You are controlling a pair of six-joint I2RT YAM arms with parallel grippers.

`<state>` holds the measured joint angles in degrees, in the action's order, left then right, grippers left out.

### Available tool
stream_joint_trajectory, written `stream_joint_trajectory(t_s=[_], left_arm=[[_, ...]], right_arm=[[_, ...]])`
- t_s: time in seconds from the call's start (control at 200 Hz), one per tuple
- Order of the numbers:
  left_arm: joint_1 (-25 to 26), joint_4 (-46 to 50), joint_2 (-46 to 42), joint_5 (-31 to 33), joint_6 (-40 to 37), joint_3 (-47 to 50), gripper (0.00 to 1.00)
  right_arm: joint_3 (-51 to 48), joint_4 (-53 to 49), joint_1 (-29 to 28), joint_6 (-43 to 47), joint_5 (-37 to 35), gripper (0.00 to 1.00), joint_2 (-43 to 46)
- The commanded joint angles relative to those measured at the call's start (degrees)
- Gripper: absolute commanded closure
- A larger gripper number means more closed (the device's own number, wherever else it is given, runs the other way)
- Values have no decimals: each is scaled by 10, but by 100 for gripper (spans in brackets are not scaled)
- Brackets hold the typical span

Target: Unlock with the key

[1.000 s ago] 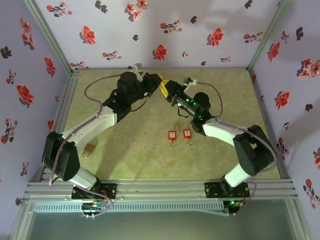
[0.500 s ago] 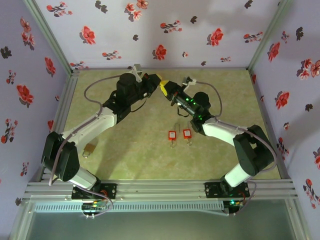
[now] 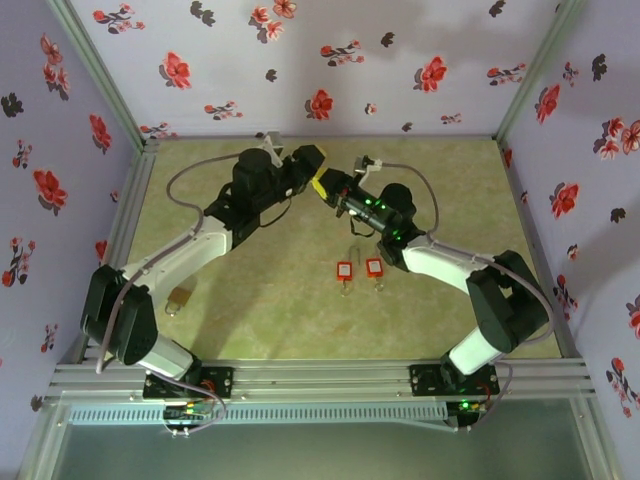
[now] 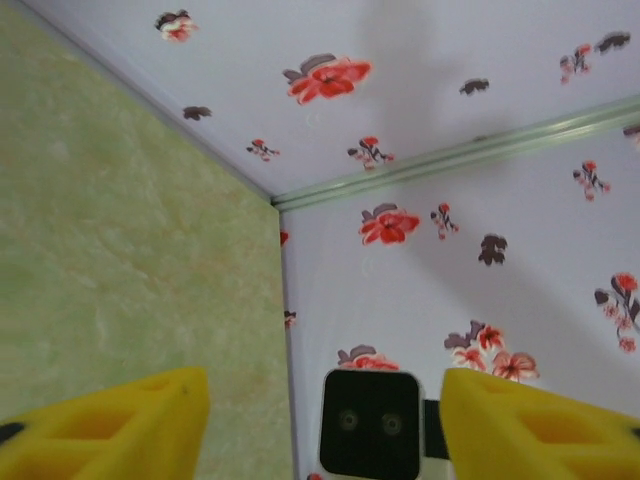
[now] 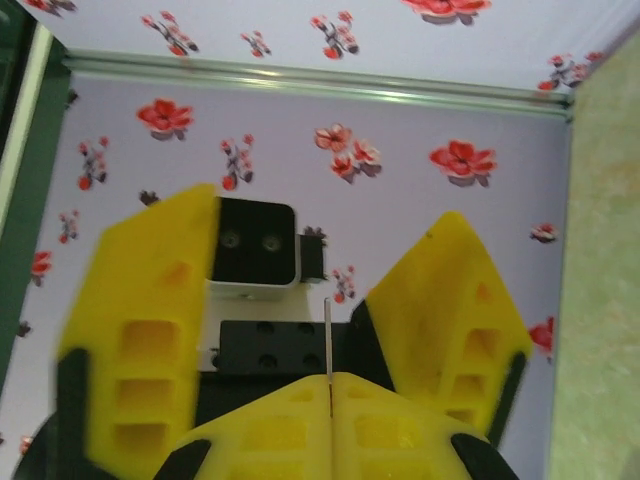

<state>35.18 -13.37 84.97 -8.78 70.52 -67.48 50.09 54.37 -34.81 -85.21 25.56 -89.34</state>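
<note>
We find both arms raised over the far half of the mottled green table [image 3: 280, 320], their tools facing each other tip to tip. The left gripper [image 3: 308, 162] stands well open, its yellow fingers [image 5: 140, 330] spread either side of the other tool and holding nothing. The right gripper [image 5: 330, 385] is fully closed, and a thin silver metal blade [image 5: 329, 330], seen edge-on, projects from between its tips. We cannot tell whether this is a key. The small brass padlock [image 3: 178, 298] lies on the table beside the left arm's lower link, well apart from both tools. A red-tagged key [image 3: 345, 272] and a second red-tagged key [image 3: 374, 268] lie side by side near the table's middle.
</note>
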Motion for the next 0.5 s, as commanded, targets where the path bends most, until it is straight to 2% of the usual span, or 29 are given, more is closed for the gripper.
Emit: stream_joint_trajectory(t_s=[0.0, 0.165, 0.35, 0.495], left_arm=[[-21, 42, -48, 17, -2, 8, 34], [-37, 107, -88, 10, 10, 24, 32], [-52, 187, -136, 12, -16, 41, 30], [-59, 223, -129, -31, -21, 37, 30]], right_arm=[[14, -44, 7, 41, 30, 100, 26], [19, -91, 16, 70, 47, 100, 39], [38, -181, 18, 131, 72, 100, 55], [63, -247, 18, 179, 100, 100, 63]])
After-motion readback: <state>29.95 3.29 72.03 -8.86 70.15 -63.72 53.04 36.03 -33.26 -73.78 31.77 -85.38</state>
